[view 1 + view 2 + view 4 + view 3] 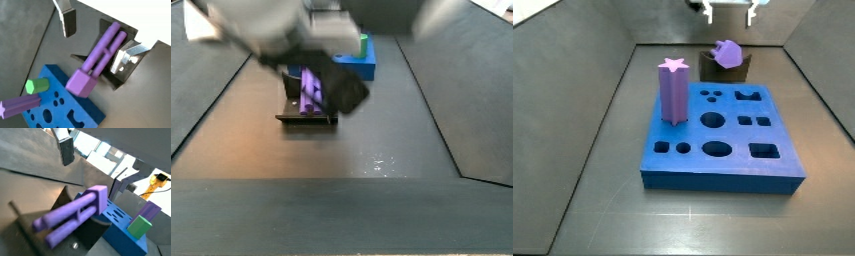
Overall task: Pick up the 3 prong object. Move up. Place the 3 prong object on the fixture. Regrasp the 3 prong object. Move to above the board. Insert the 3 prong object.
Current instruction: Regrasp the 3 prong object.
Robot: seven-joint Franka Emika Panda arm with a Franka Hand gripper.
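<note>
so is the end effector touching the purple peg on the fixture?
Apart. In a wrist view the end effector finger hangs clear of the purple peg, which rests on the fixture, dark floor showing between them.

Your side views are evenly lit from above: the dark worktop (593, 190) shows a soft sheen, and a small patch of speckled glare sits on it in a side view (382, 163). In that same view the gripper (305, 40) hangs close to the lens as a large, grey, out-of-focus blur. In both wrist views you get softer, slightly smeared detail, with a blown-out white area behind the fixture (119, 62) and bright washed-out background elsewhere (127, 158).
</note>
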